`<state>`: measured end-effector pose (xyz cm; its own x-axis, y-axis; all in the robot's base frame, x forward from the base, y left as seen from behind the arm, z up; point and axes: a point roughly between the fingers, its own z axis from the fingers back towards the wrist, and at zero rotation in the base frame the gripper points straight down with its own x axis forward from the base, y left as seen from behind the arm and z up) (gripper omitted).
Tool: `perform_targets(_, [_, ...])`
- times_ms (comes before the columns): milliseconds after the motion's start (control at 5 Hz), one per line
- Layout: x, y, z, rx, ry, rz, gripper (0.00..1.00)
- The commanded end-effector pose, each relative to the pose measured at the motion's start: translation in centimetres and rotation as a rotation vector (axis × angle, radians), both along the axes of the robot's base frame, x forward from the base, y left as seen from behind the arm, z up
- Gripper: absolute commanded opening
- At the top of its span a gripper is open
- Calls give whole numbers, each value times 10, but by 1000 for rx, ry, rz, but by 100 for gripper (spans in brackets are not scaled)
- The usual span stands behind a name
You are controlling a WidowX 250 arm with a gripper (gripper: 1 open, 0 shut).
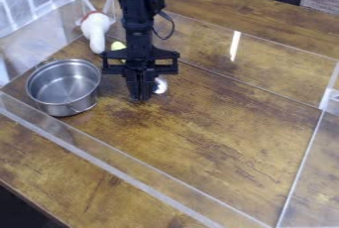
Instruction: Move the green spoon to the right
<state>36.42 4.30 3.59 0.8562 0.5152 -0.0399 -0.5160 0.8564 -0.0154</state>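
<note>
Yellow-green showed only as a sliver at the hand's (141, 89) nine o'clock side: that was the spoon's (121, 47) handle, mostly hidden behind the black arm (137, 14). A small bright glint just at the hand's three o'clock, low against the wood, looked like the spoon's metal bowl, though it was too small to be sure. The spoon lay on the surface (212, 123) in the upper-left part of the view, with the hand directly over its middle.

The hand pointed straight down and its fingers were drawn in together, clenched tight with almost no gap. Whether they actually pinched the spoon could not be made out, since the fingers themselves covered the contact.

A steel bowl (63, 83) sat at nine o'clock from the hand, near but apart from it. At eleven o'clock from the hand, a white-and-tan mushroom-like thing (95, 29) stood just left of the arm, clear of it.

Clear plastic walls (318, 153) fenced the wooden surface; their edges were faint and caught a white reflection at two o'clock from the hand. The arm's upper part ran out of the top of the view.
</note>
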Motion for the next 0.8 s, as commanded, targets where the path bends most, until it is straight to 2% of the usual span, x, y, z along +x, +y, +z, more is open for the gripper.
perform_targets(0, [16,14,16,18,-57,27,100])
perform_targets(200, [23,20,16,20,-57,38,100])
perform_targets(400, [24,21,15,20,-57,42,0])
perform_targets(600, [25,22,14,19,-57,45,0])
